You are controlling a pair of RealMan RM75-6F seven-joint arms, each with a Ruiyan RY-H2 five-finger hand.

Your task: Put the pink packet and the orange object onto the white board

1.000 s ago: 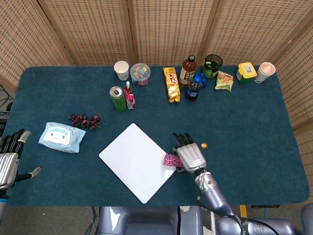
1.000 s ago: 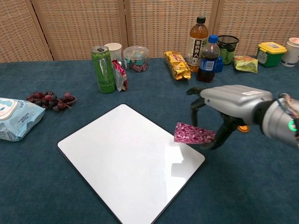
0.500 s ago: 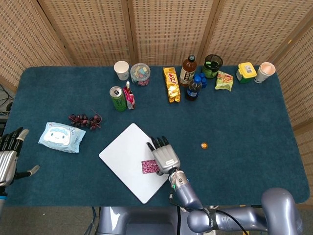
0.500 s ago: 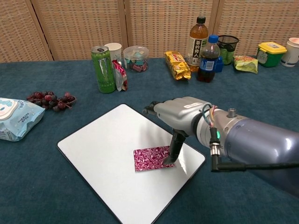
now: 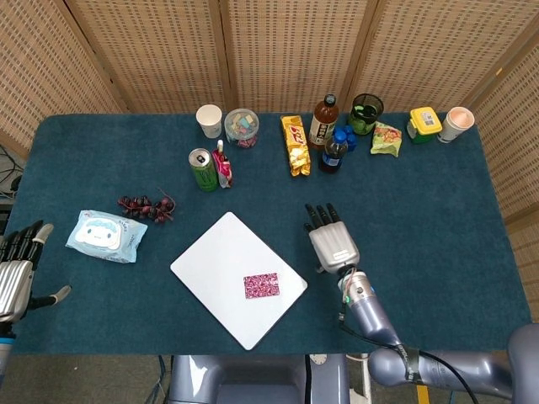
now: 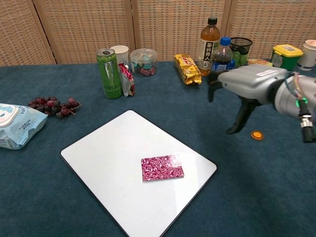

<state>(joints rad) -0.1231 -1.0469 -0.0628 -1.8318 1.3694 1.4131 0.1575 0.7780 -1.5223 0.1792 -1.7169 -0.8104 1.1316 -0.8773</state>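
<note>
We see the packet [image 5: 261,285] lying flat on the board [image 5: 217,252], toward its 4 o'clock corner, touching no hand. The orange object [image 6: 256,135] lies on the tabletop [image 6: 276,187] off the board at about 3 o'clock; in the head view our right hand [image 5: 333,244] hides it. That hand hovers above the tabletop just beside the orange object, at the board's 3 o'clock, its fingers [image 6: 240,118] spread and hanging down with nothing in them. Our left hand [image 5: 15,273] sits at the tabletop's 8 o'clock edge, fingers apart and empty, well apart from the board. A wipes pack [image 5: 106,236] and grapes [image 5: 146,206] lie at the board's 10 o'clock; a can [image 5: 202,169] stands at 12.
</note>
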